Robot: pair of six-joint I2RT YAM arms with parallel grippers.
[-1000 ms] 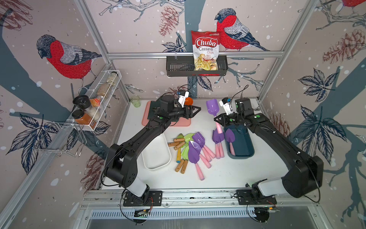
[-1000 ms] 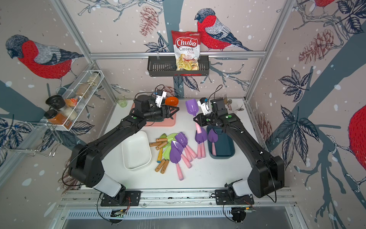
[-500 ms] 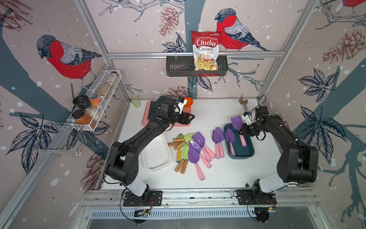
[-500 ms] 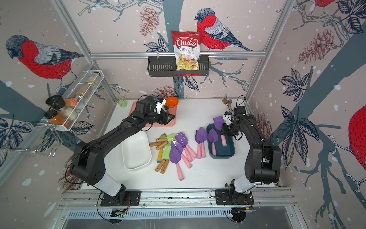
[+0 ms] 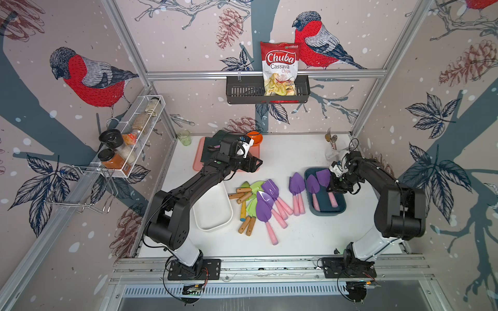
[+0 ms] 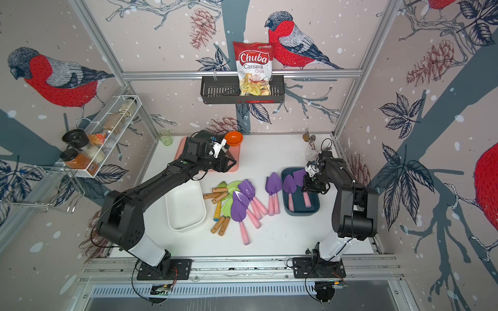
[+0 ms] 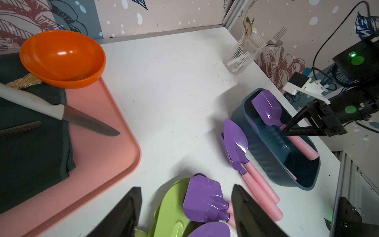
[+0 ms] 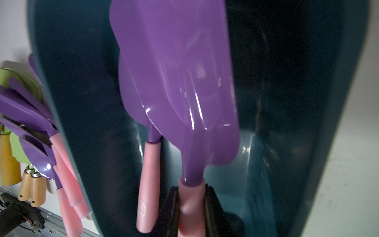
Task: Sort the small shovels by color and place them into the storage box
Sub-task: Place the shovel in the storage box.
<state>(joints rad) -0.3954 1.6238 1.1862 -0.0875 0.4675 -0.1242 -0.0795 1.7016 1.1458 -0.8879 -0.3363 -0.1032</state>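
A dark teal storage box (image 5: 327, 214) stands at the right with two purple, pink-handled shovels in it. My right gripper (image 8: 191, 190) is shut on the pink handle of one purple shovel (image 8: 176, 82) and holds it low inside the box; in both top views this gripper (image 5: 332, 188) (image 6: 305, 188) hangs over the box. The second boxed shovel (image 5: 313, 185) lies beside it. A mixed pile of purple shovels (image 5: 265, 204) and green shovels (image 5: 254, 187) lies mid-table, with two more purple ones (image 5: 296, 185) next to the box. My left gripper (image 7: 186, 187) (image 5: 256, 164) is open and empty above the pile's far edge.
An empty white box (image 5: 215, 227) sits left of the pile. A pink tray (image 7: 114, 143) at the back carries a dark cloth, a knife (image 7: 61, 112) and an orange bowl (image 7: 61, 57). A glass of cutlery (image 7: 242, 55) stands at the back right, a green cup (image 5: 184, 137) at the back left.
My right arm has carried the purple shovel from high at the back middle over to the right and down into the teal box. My left gripper has opened slightly and moved lower.
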